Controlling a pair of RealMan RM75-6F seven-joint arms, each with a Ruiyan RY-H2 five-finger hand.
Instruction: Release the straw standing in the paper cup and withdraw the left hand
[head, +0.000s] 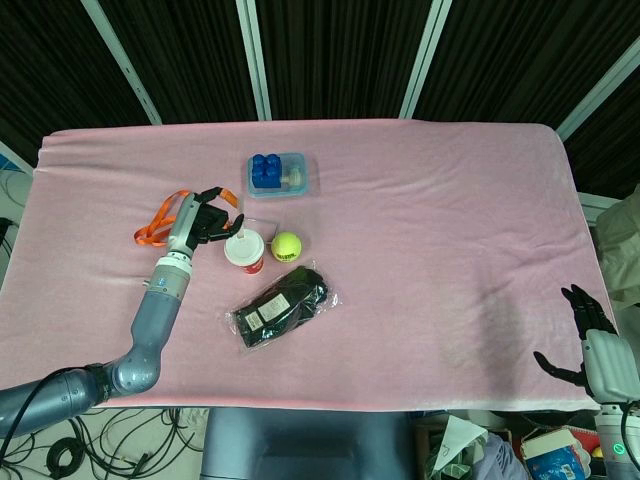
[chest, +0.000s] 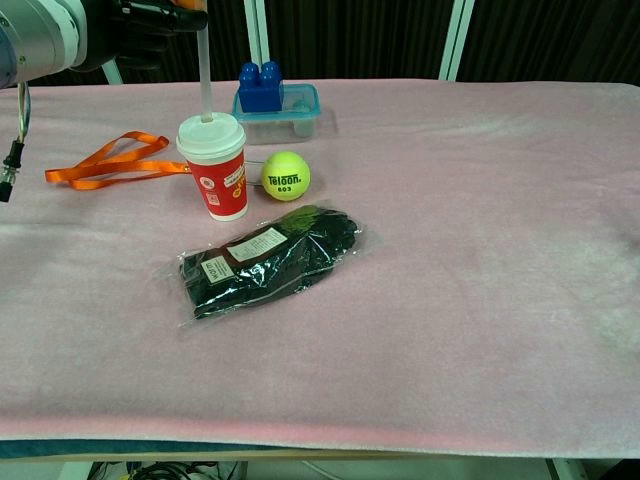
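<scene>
The left hand (head: 208, 222) grips the straw (chest: 204, 80) near its top, keeping it upright in the paper cup (chest: 215, 168). Beside the cup lies a tennis ball (chest: 286, 175). The right hand (head: 590, 340) hangs open, far off at the bench (head: 450, 250) edge.

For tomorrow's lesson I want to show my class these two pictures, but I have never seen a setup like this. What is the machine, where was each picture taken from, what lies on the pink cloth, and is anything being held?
This is a robot with two arms, each ending in a hand with fingers. One picture looks down from a camera at its head, the other looks forward from its chest.

The left hand holds the top of a straw that stands in the lid of a red paper cup. The right hand is open at the table's near right corner, holding nothing.

On the pink table there are also a yellow tennis ball, a clear box with a blue building block in it, an orange lanyard and a dark item in a clear bag.
</scene>
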